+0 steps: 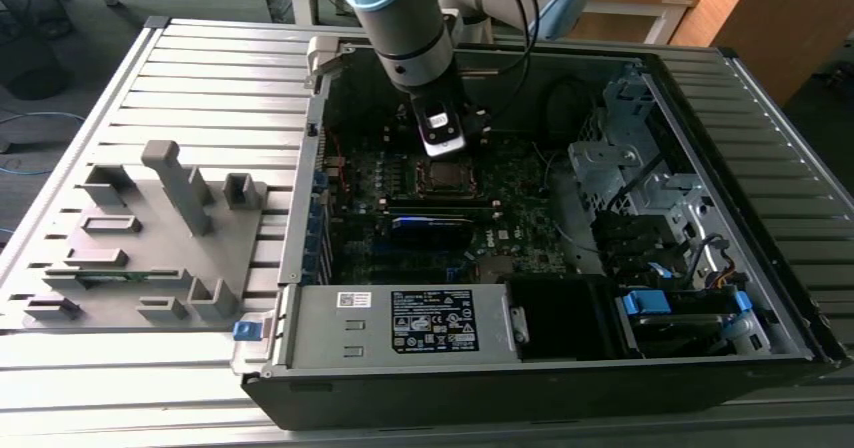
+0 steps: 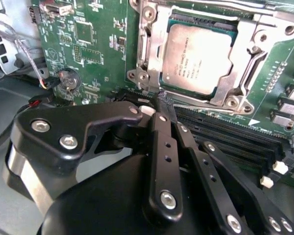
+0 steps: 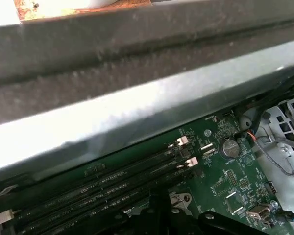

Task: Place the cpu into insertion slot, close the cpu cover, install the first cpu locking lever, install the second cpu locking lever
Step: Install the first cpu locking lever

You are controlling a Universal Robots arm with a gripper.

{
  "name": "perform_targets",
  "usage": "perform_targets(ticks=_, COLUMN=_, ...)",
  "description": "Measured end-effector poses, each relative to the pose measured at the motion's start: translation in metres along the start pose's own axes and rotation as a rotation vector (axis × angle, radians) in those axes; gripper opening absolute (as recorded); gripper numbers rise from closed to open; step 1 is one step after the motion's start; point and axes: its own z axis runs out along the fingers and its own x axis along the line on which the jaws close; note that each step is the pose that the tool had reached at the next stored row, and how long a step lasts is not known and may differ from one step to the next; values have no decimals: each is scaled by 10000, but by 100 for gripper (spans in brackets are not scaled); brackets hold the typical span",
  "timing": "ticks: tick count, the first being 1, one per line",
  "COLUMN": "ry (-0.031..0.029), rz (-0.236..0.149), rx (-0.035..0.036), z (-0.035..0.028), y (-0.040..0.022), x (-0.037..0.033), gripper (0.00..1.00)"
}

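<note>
Grey metal lid of the cpu (image 2: 198, 58) shows seated flat in the insertion slot (image 2: 154, 49), w/ the cpu cover (image 2: 245, 51) down around it, its silver frame ringing the chip on all sides in the second wrist view. Socket sits mid-motherboard (image 1: 521, 233) inside the open pc case (image 1: 747, 98); in the exterior view the slot is just under the arm's wrist.

Gripper (image 2: 159, 103): fingers drawn together, tips meeting at a narrow point, nothing between them. Tip hangs just beside the socket's edge nearest the long black memory slots (image 2: 235, 139); contact w/ the board can't be told.

Handling, by judgement:
- cpu: light, stiff, thin, smooth top so prob. slippery; underside contacts fragile. Take by opposite edges only, never press the face.
- cover: thin sheet metal, hinged, springy; push on the frame rim, not over the cut-out.
- Levers: thin wire-like steel along the socket sides, stiff but springy; best caught near the free end.

Coin battery (image 2: 67, 78) lies well apart from the socket.
</note>
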Motion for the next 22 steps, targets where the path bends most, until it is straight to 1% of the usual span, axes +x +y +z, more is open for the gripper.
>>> perform_targets(ticks=2, ry=-1, rz=1, rx=-1, z=0, y=7, x=3, gripper=11)
perform_targets(ticks=11, ry=-7, rz=20, rx=7, z=14, y=82, x=38, gripper=11)
perform_targets(ticks=17, ry=-10, rz=33, rx=12, z=15, y=85, x=40, gripper=11)
perform_targets(ticks=20, ry=44, rz=42, rx=40, z=17, y=85, x=39, gripper=11)
perform_targets(ticks=22, ry=147, rz=62, rx=88, z=18, y=86, x=36, gripper=11)
